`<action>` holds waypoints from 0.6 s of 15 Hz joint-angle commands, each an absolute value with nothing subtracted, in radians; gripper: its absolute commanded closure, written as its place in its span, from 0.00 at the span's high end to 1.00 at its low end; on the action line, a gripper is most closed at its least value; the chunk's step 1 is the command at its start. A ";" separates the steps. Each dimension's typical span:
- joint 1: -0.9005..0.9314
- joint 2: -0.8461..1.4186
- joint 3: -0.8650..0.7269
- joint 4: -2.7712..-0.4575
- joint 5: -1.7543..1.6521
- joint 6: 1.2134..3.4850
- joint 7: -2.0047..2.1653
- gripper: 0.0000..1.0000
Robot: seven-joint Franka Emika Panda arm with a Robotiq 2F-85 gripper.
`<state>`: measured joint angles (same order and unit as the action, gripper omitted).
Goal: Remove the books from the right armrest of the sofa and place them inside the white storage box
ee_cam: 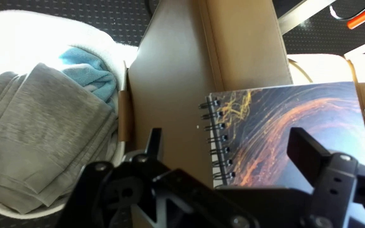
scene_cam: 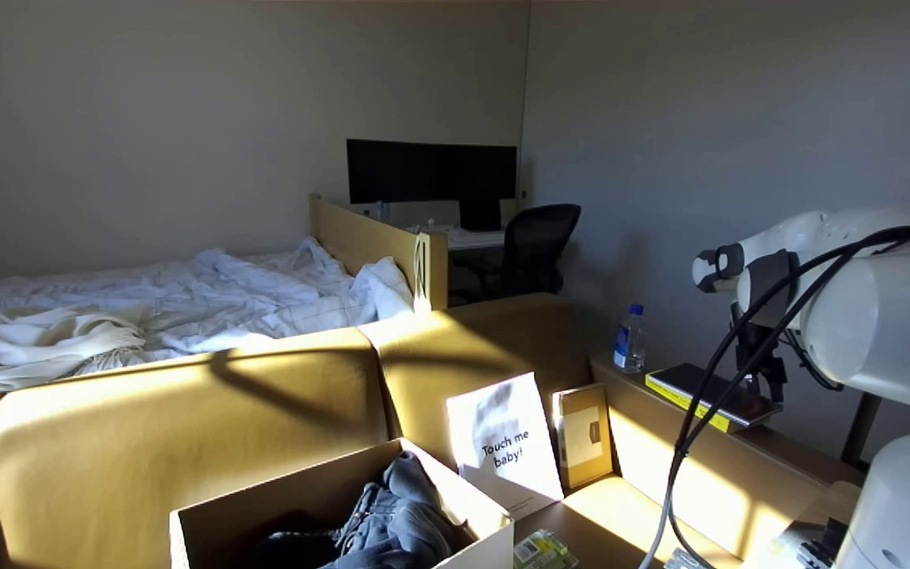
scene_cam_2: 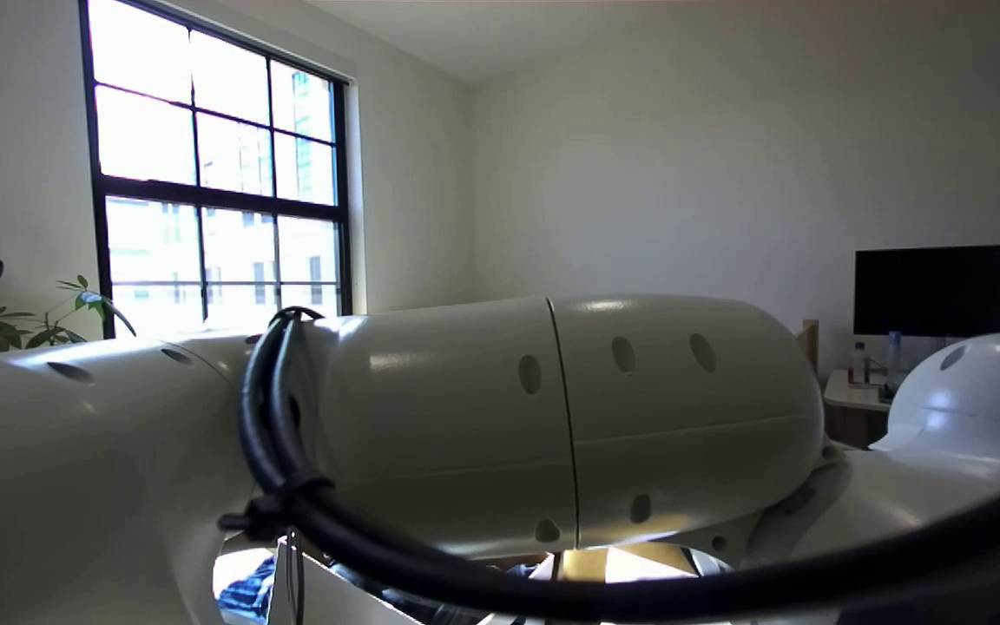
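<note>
The tan sofa [scene_cam: 186, 435] has a flat armrest [scene_cam: 795, 458], also seen in the wrist view [ee_cam: 173, 95]. On it lie books [scene_cam: 688, 399] with a dark top cover and a yellow edge below. In the wrist view the top one is a spiral-bound book [ee_cam: 265, 133] with an orange and blue swirl cover. My gripper [ee_cam: 226, 131] is open and empty. One finger is beyond the spiral edge, the other over the cover; whether they touch is unclear. The white storage box [scene_cam: 490, 545] stands on the seat with dark clothing inside. The arm hides most of an exterior view.
A water bottle [scene_cam: 629, 340] stands on the armrest past the books. A white card [scene_cam: 502, 446] and a tan framed item [scene_cam: 583, 438] lean on the backrest. A green packet [scene_cam: 543, 551] lies beside the box. A white basket with grey cloths [ee_cam: 49, 126] is beside the armrest.
</note>
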<state>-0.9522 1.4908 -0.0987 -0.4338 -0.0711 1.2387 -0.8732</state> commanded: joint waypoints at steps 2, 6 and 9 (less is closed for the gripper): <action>-0.972 1.492 -0.059 -0.467 -0.058 1.099 -1.011 1.00; -0.986 1.494 -0.047 -0.473 -0.045 1.023 -1.033 1.00; -0.997 1.494 -0.045 -0.463 -0.039 1.003 -1.026 1.00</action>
<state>-0.9751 1.4940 -0.0588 -0.4758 -0.0595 1.0408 -1.0114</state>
